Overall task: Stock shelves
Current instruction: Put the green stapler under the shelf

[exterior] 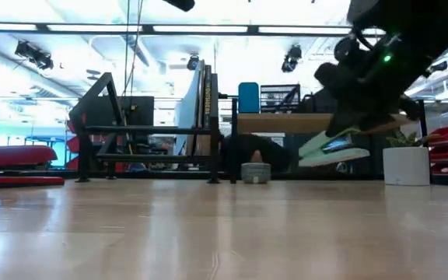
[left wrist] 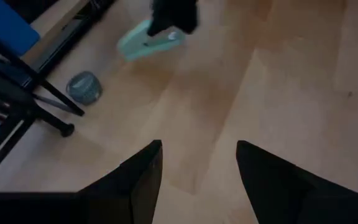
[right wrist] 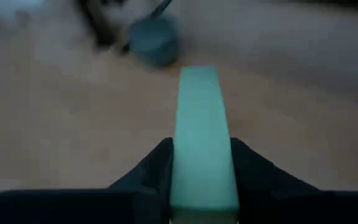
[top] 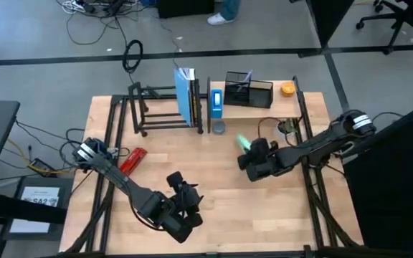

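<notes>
Carrying a mint-green box (right wrist: pixel 202 137) clamped between its fingers, the right gripper (top: pixel 253 152) hangs clear of the table — the wood-board shelf (top: pixel 282 107) lies just ahead. The left gripper (left wrist: pixel 197 163) waits open, empty.

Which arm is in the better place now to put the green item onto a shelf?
The right arm. Its claw is shut on the green item, lifted off the table, near the wood-board shelf. The left claw is open, empty and farther away.
</notes>
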You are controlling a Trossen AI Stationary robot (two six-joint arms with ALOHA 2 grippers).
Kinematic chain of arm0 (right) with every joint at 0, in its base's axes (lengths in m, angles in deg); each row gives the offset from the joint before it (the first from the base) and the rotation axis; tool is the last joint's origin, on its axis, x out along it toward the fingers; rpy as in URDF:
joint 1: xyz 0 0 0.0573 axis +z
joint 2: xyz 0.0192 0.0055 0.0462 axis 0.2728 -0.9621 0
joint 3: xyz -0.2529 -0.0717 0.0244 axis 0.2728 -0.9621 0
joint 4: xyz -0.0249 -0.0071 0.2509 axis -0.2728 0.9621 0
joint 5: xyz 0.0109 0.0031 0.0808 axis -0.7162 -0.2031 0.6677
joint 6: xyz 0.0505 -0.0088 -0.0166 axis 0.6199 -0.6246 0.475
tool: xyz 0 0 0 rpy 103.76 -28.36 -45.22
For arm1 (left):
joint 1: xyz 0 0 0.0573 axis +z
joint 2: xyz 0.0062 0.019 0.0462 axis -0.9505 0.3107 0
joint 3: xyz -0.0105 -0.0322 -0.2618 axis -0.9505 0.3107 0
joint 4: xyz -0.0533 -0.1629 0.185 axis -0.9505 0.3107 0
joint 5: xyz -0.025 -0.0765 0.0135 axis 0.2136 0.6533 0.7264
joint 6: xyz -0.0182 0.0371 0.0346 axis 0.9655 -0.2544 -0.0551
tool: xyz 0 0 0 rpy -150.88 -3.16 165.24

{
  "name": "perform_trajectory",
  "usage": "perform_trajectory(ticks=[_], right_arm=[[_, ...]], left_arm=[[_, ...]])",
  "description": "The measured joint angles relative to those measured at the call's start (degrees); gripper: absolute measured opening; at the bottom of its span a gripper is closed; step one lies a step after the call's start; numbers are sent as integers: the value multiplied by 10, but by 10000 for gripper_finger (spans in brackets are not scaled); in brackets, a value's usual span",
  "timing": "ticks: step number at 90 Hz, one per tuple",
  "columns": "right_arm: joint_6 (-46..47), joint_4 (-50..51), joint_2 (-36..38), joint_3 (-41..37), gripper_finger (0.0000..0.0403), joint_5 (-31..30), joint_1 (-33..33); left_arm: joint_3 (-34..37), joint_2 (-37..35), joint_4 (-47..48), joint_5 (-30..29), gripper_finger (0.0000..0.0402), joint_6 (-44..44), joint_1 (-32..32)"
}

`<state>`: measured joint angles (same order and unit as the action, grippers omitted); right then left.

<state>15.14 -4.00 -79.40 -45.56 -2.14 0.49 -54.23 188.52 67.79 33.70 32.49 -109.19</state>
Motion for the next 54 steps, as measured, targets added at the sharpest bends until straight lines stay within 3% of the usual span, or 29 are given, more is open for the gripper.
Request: perform_trajectory(ticks=[22, 45, 54], right_arm=[[0, -143, -98, -1, 85, -18, -92], [-46, -254, -136, 2, 86, 1, -187], [-80, -295, -136, 2, 117, 28, -212]], left_arm=[[20, 0, -35, 0, 186, 16, 0], [20, 0, -54, -3, 186, 13, 0], [20, 0, -65, -5, 186, 0, 0]])
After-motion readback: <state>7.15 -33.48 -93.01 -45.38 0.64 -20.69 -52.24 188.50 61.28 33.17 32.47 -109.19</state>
